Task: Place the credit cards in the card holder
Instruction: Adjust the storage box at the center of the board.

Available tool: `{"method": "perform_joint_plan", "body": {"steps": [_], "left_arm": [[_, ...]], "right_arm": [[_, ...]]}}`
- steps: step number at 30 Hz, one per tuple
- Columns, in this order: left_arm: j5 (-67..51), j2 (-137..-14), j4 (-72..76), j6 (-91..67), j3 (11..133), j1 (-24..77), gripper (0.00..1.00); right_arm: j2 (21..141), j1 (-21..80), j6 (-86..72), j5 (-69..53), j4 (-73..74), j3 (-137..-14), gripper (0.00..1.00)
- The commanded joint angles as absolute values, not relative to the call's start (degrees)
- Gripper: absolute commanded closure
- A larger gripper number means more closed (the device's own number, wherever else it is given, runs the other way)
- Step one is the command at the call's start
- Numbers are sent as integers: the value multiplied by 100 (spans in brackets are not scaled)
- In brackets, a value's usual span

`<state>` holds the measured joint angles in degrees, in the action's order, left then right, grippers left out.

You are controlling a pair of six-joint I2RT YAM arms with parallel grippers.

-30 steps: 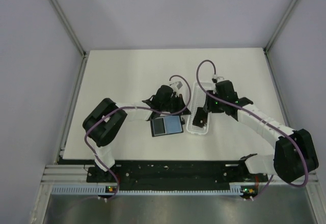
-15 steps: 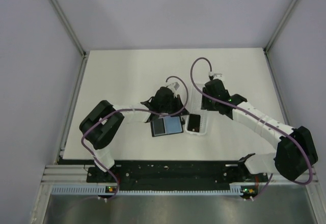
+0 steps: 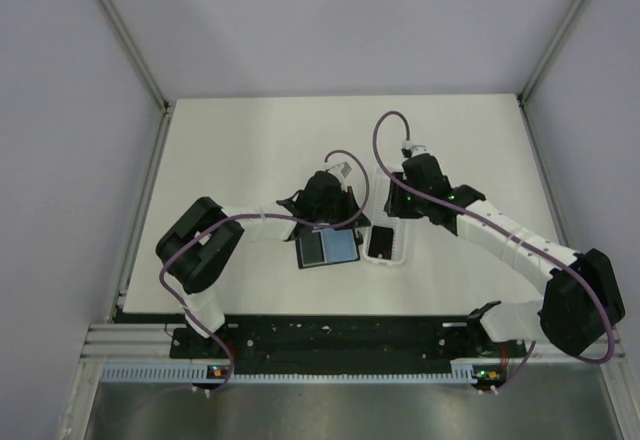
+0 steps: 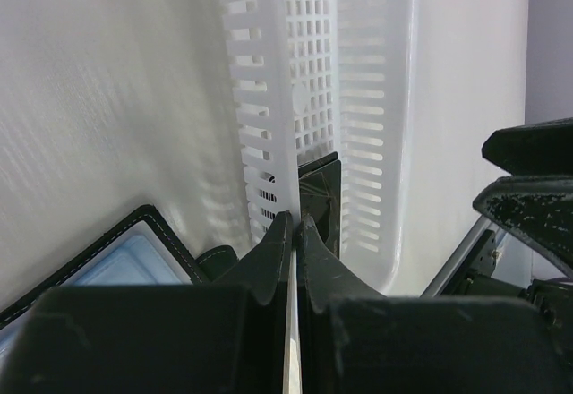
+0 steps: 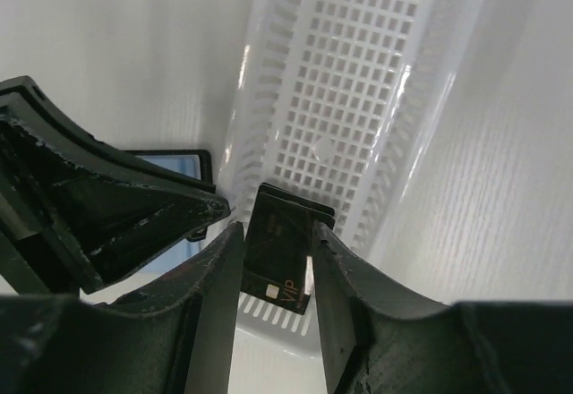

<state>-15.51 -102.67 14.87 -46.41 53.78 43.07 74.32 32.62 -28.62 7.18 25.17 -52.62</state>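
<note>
White worktop (image 3: 250, 140) suggests the pick-up step: right gripper (image 5: 276, 235) jaws apart astride a credit card (image 5: 279, 273) low in the tray (image 5: 358, 81), left gripper (image 4: 296, 226) jaws together beside the open card holder (image 3: 328, 248), so pinching and lifting seem next.

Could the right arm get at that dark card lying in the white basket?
Probably yes. The right claw hangs open right over the card, which lies bare in the open-topped basket. The left claw is close, beside the basket, but not between them.
</note>
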Motion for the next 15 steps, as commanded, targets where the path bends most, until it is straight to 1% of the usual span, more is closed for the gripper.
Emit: {"method": "perform_joint_plan", "body": {"steps": [1, 3, 6, 15], "left_arm": [[-1389, -10064, 1441, -4509, 5414, 4324, 100], [-1380, -10063, 1424, -4509, 5423, 4333, 100], [-1336, -10055, 1406, -4561, 5388, 4333, 100], [-774, -9914, 1555, -5193, 5063, 4412, 100]], "right_arm": [[7593, 3375, -3032, 97, 2083, -5309, 64], [7681, 3392, -3128, 166, 2144, -5291, 63], [7813, 3410, -3313, 342, 2302, -5282, 59], [8305, 3612, -3770, 685, 2662, -5467, 54]]}}
